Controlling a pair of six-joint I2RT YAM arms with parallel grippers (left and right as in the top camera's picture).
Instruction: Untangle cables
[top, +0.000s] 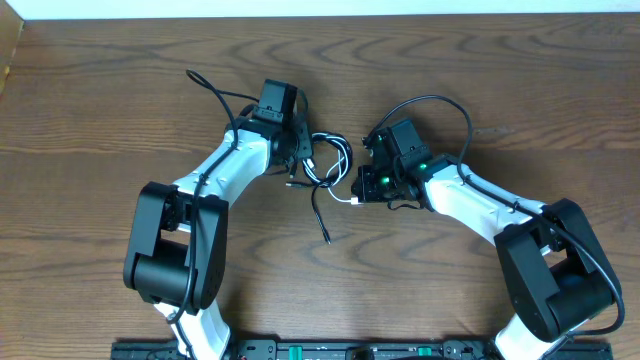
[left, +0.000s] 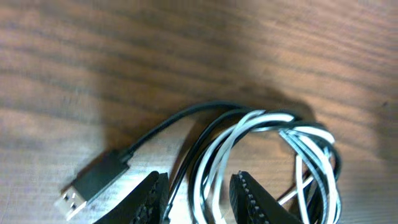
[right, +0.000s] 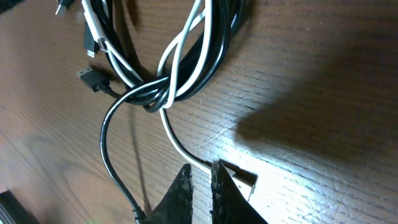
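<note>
The black cable (top: 320, 215) and the white cable (top: 342, 155) lie looped together on the wooden table (top: 100, 90) between the two arms. My left gripper (top: 303, 160) sits over the tangle's left side. Its jaws (left: 199, 180) stand open, with black and white strands running loosely through the gap. A black USB plug (left: 93, 183) lies just left of them. My right gripper (top: 362, 188) is at the tangle's lower right. Its fingers (right: 200, 167) are closed to a thin slit. The white cable (right: 174, 134) runs to their tips, and its white plug (right: 239, 177) is partly hidden behind the right finger.
The black cable's tail (right: 106, 143) curves down past the left side of my right gripper. A small black plug (right: 90, 78) lies beside the knot (right: 155, 93). Thick black arm wires arch over both wrists (top: 440, 100). The table's far edge (top: 320, 14) meets a white strip.
</note>
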